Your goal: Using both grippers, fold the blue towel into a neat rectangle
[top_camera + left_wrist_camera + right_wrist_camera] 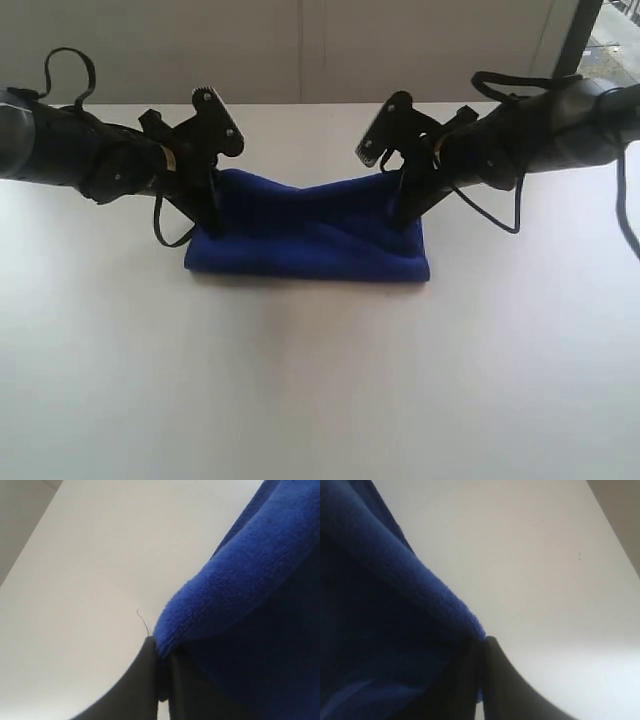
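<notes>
I've got the black cable-draped left arm [60, 145] and right arm [560, 125] leaning in low from either side, wrists tipped down, with the left narrow-fingered black gripper [212, 222] and right narrow-fingered black gripper [403, 215] each pinched tight on a raised corner of the fleecy royal-blue towel [310, 235].

A white tabletop [320, 400] meets a pale wall [300, 50], with a dark-framed window [615, 40] at far right
</notes>
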{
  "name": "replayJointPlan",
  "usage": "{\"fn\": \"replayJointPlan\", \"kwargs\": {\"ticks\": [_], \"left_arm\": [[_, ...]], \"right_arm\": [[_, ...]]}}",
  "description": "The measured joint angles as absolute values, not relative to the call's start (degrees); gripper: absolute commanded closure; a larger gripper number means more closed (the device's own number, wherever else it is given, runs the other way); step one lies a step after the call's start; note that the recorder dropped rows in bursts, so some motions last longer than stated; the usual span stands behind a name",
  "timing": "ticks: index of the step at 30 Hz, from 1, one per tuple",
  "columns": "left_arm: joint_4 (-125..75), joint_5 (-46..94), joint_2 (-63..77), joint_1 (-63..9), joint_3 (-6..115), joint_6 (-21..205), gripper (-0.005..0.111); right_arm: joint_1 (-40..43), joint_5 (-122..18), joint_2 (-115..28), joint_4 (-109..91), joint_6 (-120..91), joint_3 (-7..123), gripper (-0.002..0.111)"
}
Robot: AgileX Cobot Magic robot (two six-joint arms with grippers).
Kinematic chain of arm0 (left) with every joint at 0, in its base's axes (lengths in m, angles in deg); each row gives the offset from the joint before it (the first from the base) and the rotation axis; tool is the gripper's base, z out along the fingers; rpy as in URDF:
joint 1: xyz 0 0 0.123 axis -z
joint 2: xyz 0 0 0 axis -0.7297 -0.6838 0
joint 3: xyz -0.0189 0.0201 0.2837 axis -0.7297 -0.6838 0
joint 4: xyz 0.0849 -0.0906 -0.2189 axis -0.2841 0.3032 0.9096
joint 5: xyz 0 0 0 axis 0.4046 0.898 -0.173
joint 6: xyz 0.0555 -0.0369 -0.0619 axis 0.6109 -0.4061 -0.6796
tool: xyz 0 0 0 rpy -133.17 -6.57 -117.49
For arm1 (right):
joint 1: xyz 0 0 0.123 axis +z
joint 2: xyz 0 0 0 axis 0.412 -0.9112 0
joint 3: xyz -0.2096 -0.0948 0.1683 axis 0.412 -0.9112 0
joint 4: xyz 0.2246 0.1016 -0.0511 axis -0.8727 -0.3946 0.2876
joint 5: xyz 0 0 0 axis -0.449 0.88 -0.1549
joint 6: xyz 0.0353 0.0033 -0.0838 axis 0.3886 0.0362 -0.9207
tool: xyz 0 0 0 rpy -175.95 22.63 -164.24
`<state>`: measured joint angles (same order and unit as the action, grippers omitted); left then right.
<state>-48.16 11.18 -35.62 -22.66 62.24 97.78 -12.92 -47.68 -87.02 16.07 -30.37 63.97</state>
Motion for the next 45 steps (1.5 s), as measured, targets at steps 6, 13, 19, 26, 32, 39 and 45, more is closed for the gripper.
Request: {"fn": "replayJointPlan", "kwargs": {"ticks": [6, 13, 19, 26, 32, 39, 45], "left_arm": [[-48.2, 8.9, -37.0, -22.7, 62.2, 99.0, 0.052], [-48.2, 7.3, -37.0, -22.7, 62.2, 100.6, 0.042], [-47.0, 7.2, -36.8, -22.7, 62.2, 105.1, 0.047], [-41.9, 12.1, -33.0, -22.7, 62.5, 99.2, 0.092], [-41.3, 21.5, -32.6, -20.2, 62.5, 93.9, 0.107], [-40.8, 24.9, -32.7, -16.3, 62.5, 93.5, 0.107], [-39.8, 26.3, -35.1, -16.4, 62.5, 93.3, 0.107]], "right_arm": [[-13.8, -49.1, -87.0, 16.1, -30.4, 64.0, 0.077], [-13.9, -49.4, -87.0, 16.1, -30.4, 64.0, 0.054], [-13.9, -48.8, -86.6, 16.1, -27.6, 64.3, 0.063], [-14.0, -38.4, -81.9, 15.8, -12.9, 68.0, 0.099], [-14.0, -27.7, -81.5, 1.8, -14.3, 68.5, 0.101], [-14.0, -24.1, -81.5, -16.3, -22.9, 68.5, 0.084], [-14.0, -25.0, -82.7, -18.4, -23.0, 68.6, 0.068]]}}
